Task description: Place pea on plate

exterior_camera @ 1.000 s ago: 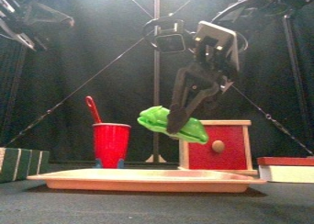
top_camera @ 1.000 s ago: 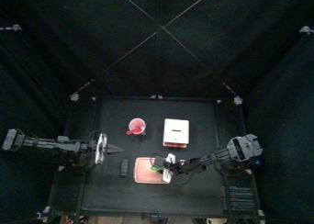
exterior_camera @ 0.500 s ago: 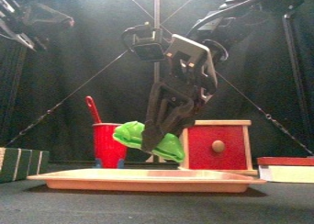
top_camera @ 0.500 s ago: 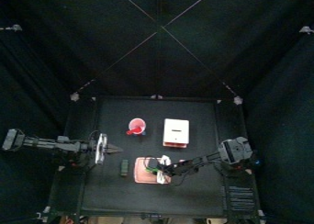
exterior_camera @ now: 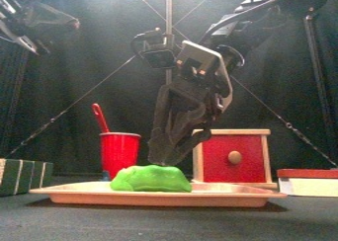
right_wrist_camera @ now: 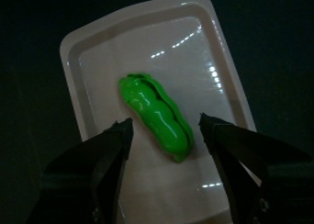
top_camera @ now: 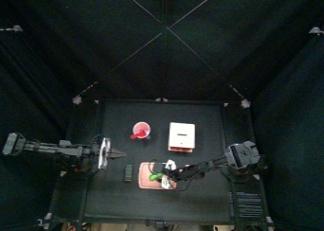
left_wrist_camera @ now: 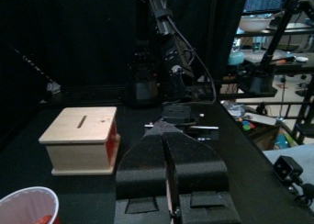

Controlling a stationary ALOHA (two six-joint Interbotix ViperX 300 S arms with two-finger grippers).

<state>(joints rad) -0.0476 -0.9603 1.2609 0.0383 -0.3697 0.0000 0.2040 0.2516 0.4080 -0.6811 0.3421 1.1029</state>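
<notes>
The pea (right_wrist_camera: 154, 116) is a green pod lying flat on the pale-pink plate (right_wrist_camera: 98, 44). It also shows in the front view (exterior_camera: 148, 178) on the plate (exterior_camera: 79, 193), and in the top view (top_camera: 158, 179) on the plate (top_camera: 150, 168). My right gripper (right_wrist_camera: 164, 123) is open, with one jaw on each side of the pod, just above it (exterior_camera: 179, 151); it reaches in from the right (top_camera: 170, 175). My left gripper (left_wrist_camera: 168, 136) is shut and empty, resting at the table's left (top_camera: 117, 154).
A red cup (top_camera: 140, 132) with a stick in it (exterior_camera: 119, 154) and a pale wooden box with a red front (top_camera: 184, 136) stand behind the plate. A small dark block (top_camera: 125, 174) lies left of the plate. Low boxes sit at the front left (exterior_camera: 20, 174) and front right (exterior_camera: 310, 181).
My right gripper came down with the pea, laid it on the plate and opened. The left arm has not moved.
</notes>
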